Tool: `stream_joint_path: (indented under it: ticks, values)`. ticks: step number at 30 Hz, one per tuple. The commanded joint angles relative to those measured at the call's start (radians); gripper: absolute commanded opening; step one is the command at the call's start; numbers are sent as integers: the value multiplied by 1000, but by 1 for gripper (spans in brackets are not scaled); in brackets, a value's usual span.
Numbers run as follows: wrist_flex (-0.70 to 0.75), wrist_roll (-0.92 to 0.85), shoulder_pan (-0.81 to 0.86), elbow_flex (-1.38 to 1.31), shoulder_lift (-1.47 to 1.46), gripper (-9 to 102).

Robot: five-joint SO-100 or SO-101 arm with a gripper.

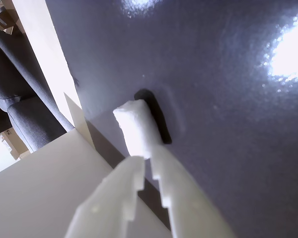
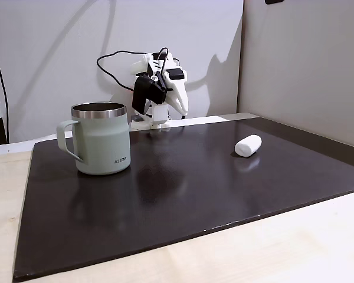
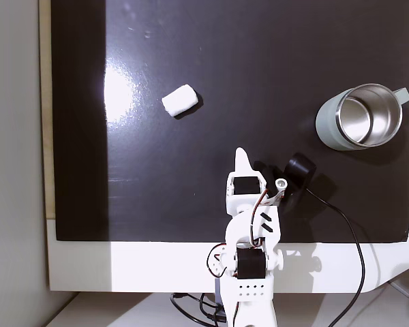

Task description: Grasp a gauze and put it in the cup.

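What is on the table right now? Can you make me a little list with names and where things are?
gauze: white roll lying on its side on the dark mat, apart from the mug
cup: mint-green mug, upright, empty inside, handle pointing away from the gauze
gripper: folded back near the arm's base, holding nothing, touching neither thing
task progress: gauze not yet picked up

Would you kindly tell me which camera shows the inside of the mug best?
A fixed view from above: the mug shows its empty steel interior. The side fixed view shows its wall, handle and lettering.
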Motion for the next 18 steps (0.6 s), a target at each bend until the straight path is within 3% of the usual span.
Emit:
stream_joint_path:
  ticks: [1, 18]
  values:
    - [-25, 17, 9, -5, 12, 0]
    - [-29, 12, -2, -5, 14, 0]
